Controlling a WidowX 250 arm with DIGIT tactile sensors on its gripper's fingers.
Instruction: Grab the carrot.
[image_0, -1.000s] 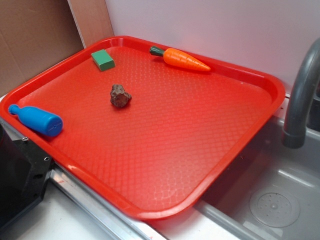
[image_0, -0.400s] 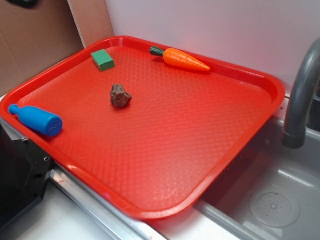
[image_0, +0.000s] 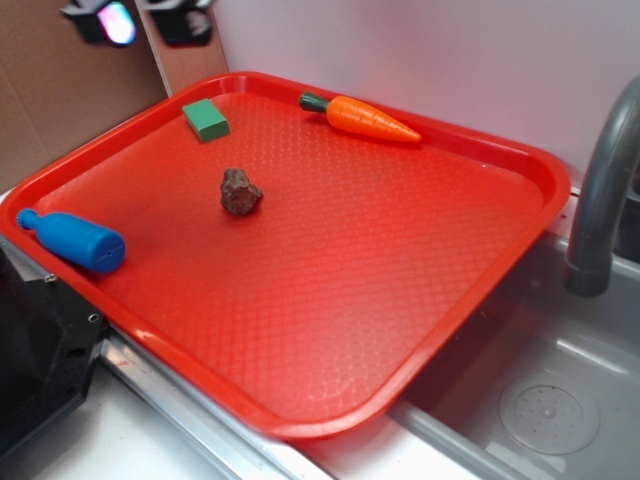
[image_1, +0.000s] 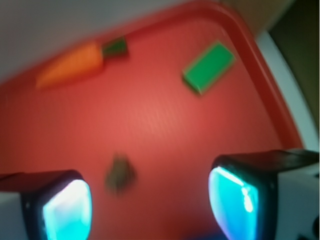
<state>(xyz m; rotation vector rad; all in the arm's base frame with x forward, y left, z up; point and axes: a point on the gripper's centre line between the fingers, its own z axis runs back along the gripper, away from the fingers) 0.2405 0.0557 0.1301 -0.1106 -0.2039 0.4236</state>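
Note:
The orange carrot (image_0: 370, 118) with its dark green stem lies near the far rim of the red tray (image_0: 520, 180), stem end to the left. In the blurred wrist view the carrot (image_1: 70, 66) sits at the upper left. My gripper (image_0: 148, 20) hangs high at the top left, well above the tray's far left corner and far from the carrot. Its two fingertips stand wide apart with nothing between them; the wrist view shows the gripper (image_1: 150, 205) open over the tray, with the brown lump in view below.
A green block (image_0: 206, 120) lies at the tray's far left, a brown lump (image_0: 241, 191) near the middle, a blue bottle (image_0: 72, 241) at the left rim. A grey faucet (image_0: 603, 190) and a sink basin (image_0: 550, 400) stand to the right.
My gripper has come down into the top left of the exterior view; one second ago it was out of frame. The things on the tray have not moved.

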